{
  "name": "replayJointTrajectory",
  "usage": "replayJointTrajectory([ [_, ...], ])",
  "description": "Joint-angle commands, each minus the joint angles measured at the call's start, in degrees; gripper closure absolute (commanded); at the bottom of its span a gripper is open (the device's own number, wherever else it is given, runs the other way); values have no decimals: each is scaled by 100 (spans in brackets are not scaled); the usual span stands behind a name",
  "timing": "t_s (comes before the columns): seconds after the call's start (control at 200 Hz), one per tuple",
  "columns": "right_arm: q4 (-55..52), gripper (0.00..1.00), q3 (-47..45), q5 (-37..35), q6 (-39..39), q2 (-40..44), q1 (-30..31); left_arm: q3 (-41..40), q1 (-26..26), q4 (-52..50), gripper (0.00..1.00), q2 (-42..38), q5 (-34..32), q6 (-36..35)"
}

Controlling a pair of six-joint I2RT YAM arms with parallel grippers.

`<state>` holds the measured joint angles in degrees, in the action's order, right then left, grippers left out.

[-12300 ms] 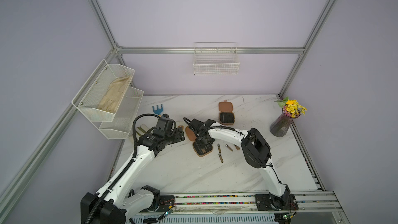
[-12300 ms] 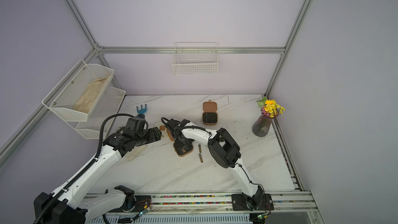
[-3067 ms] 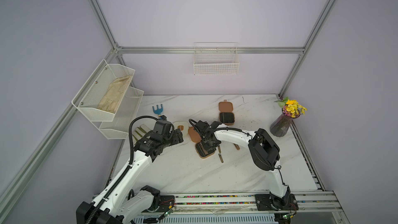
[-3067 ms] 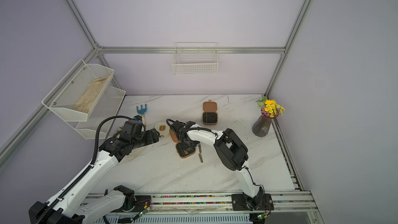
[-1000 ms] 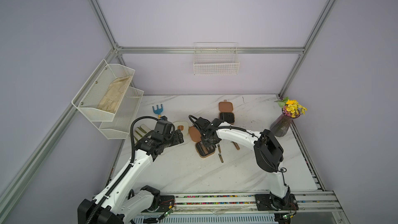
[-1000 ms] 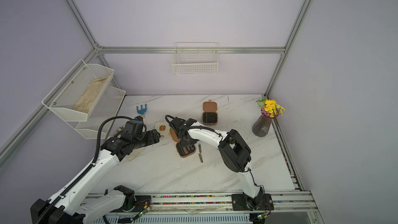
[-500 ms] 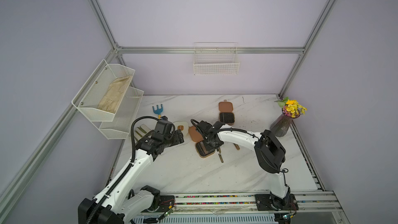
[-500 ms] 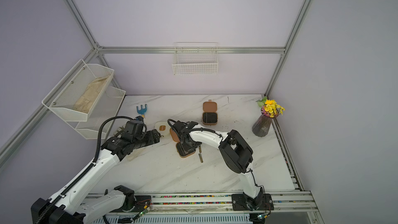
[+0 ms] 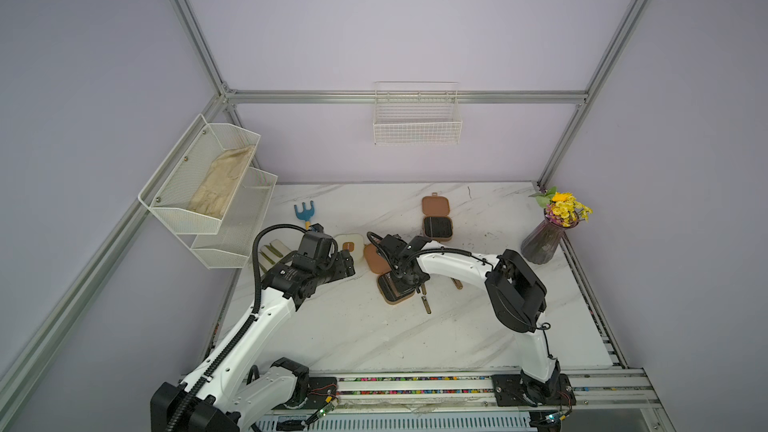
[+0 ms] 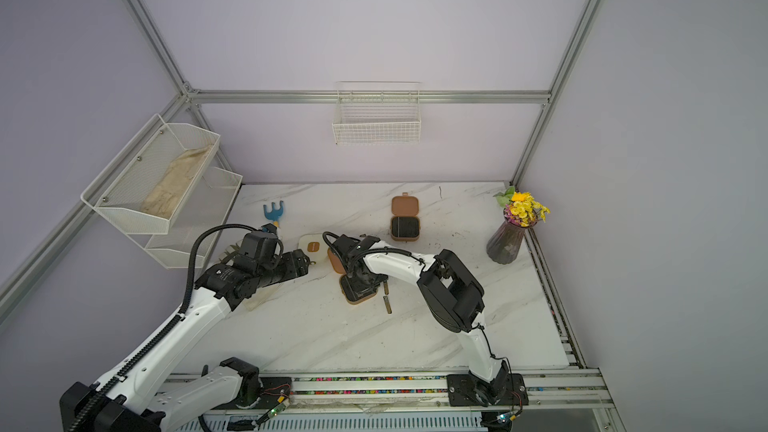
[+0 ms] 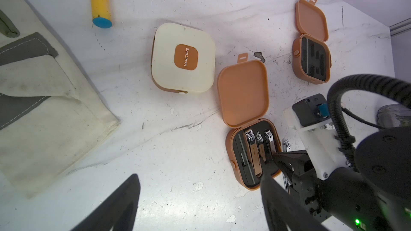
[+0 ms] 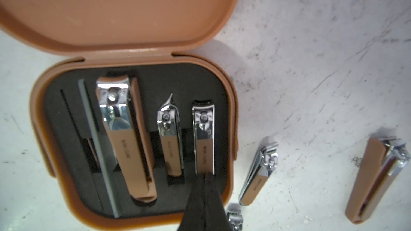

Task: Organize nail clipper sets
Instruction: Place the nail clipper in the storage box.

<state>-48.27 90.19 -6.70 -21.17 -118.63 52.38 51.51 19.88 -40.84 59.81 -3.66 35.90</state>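
Jaws on my right end effector (image 12: pixel 204 176) now sit fully together, a moment ago slightly apart, tips touching the tail of the small clipper (image 12: pixel 203 134) seated in the outer slot of the open brown case (image 12: pixel 36 118), so I judge it placed; my left end effector (image 11: pixel 200 176) hangs wide, empty.

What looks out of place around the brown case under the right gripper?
Clippers lie loose on the table beside the brown case: a slim clipper, a big bronze clipper, and a third clipper cut off by the frame. Inside, the large clipper sits tilted, not square in its foam slot.
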Motion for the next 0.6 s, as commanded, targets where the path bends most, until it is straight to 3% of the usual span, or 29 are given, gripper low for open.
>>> replayJointTrajectory([
  [0.0,19,100,-19,-137,-116,-169,-31,-161,-46,157,16,-84,-29,-26],
  [0.595,678,100,-933,-108,-470,-396,-35,-186,-46,161,16,-75,-82,-31],
])
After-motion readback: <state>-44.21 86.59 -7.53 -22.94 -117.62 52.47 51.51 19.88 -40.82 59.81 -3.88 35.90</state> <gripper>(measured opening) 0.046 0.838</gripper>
